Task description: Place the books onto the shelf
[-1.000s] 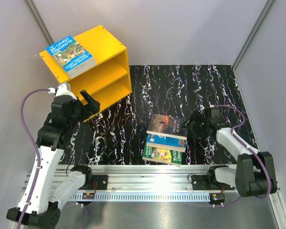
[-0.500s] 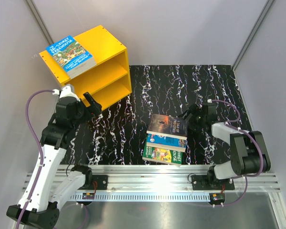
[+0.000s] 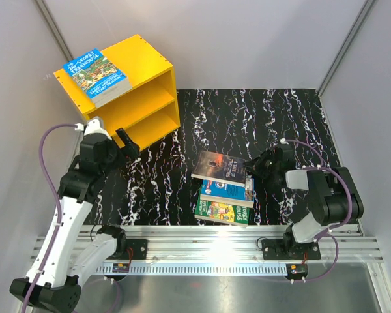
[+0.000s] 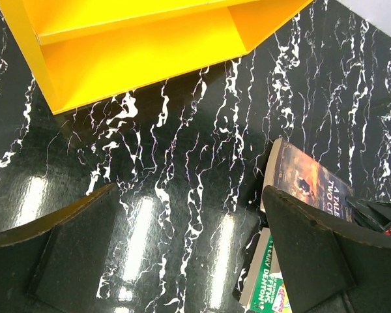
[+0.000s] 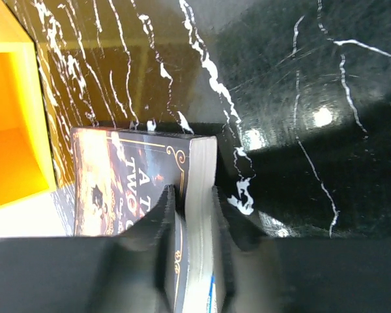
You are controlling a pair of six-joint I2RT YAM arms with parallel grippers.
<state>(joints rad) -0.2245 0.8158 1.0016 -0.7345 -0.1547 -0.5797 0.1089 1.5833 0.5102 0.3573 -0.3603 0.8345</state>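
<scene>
The shelf stands at the far left of the tabletop, its open front turned toward the middle. 1 bright blue book lies flat on top of the shelf. It looks thick enough to be 2 stacked, but I cannot tell. No book shows in either compartment of the shelf.

To the right of the shelf and nearer the arms, well apart from it, a pile of 3 books lies on the tabletop. A green book is at the bottom, a second blue one is in the middle, and a dark book is on top. The dark book sits askew, overhanging the pile on the side toward the shelf.

The right end effector is narrowed onto the dark book, at the edge farthest from the shelf. The wrist view shows 1 finger on the cover and 1 on the other side, so it holds that book.

The left end effector hovers just in front of the shelf's lower front corner. Its fingers are spread wide and hold nothing.

By my reckoning the task is under halfway. At least 1 book is on the shelf, and 3 are off it. The step in hand looks like the pickup of the dark book, which must then be carried across to the shelf. The second blue book and the green book would follow.
</scene>
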